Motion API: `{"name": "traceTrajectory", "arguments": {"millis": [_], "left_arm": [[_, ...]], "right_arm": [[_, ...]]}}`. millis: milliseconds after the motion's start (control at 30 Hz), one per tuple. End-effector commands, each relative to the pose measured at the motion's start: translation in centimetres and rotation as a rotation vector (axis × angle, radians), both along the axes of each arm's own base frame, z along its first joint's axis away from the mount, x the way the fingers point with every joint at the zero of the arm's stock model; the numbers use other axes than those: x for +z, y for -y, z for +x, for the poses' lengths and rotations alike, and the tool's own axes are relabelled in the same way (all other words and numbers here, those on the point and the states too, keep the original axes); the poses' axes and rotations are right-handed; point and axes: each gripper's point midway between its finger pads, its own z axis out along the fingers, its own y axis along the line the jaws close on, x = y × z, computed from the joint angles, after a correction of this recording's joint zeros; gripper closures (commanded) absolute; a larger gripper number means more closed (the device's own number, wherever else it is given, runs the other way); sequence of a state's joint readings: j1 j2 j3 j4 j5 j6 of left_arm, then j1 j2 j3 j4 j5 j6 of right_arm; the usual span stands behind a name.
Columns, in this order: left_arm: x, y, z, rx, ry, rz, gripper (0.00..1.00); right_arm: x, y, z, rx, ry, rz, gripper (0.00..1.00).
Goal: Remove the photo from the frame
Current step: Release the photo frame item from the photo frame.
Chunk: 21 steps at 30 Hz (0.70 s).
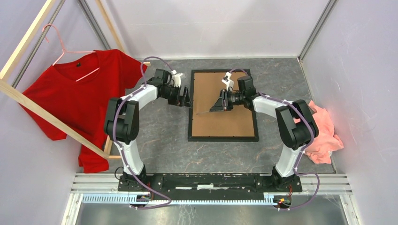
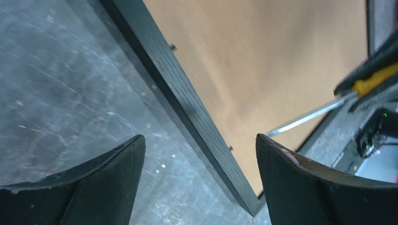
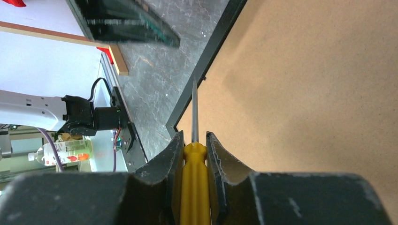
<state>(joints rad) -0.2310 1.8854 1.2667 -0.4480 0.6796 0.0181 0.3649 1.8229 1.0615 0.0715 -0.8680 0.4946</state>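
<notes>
Shows the frame (image 1: 223, 138) flat on the bench (image 1: 159, 136), brown backing (image 1: 225, 124) up, photo hidden. Clamps a yellow screwdriver (image 3: 195, 159) in the right end effector (image 3: 193, 140), tip by the frame's left rail. Has the left end effector (image 2: 199, 140) wide at that rail.

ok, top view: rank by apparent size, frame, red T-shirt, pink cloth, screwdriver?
1. red T-shirt, but it hangs on a rack, likely nearer the camera, so its lead over the frame is unsure
2. frame
3. pink cloth
4. screwdriver
</notes>
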Motion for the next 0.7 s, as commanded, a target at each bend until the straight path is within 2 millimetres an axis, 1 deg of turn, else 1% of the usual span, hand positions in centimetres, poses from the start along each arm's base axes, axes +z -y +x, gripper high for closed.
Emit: {"name": "traceTrajectory", "arguments": {"millis": [0,67,233,400,467,500,567,667], "left_arm": [[-0.9,-0.4,4.0,0.118,0.032,0.066,0.10],[-1.3,-0.3,4.7,0.128,0.022,0.068,0.11],[-2.8,-0.4,5.6,0.155,0.005,0.090,0.18],[-3.5,-0.1,5.0,0.159,-0.009,0.089,0.22],[-3.7,-0.1,4.9,0.160,-0.003,0.103,0.28],[-3.6,0.1,4.8,0.156,-0.001,0.106,0.29],[-3.5,0.4,4.6,0.146,0.004,0.108,0.30],[-3.4,0.8,4.4,0.136,0.016,0.110,0.31]], "right_arm": [[-0.8,-0.5,-1.0,0.036,-0.037,0.030,1.00],[-1.1,-0.6,-1.1,0.037,-0.051,0.030,1.00],[-1.5,-1.1,-1.5,0.045,-0.098,0.049,1.00],[-2.2,-1.5,-1.2,0.035,-0.128,0.050,1.00],[-2.6,-1.5,-1.0,0.020,-0.145,0.047,1.00],[-2.8,-1.5,-0.9,0.015,-0.151,0.050,1.00],[-3.2,-1.7,-0.8,0.006,-0.172,0.054,1.00],[-3.0,-2.0,-0.8,0.013,-0.191,0.083,1.00]]}}
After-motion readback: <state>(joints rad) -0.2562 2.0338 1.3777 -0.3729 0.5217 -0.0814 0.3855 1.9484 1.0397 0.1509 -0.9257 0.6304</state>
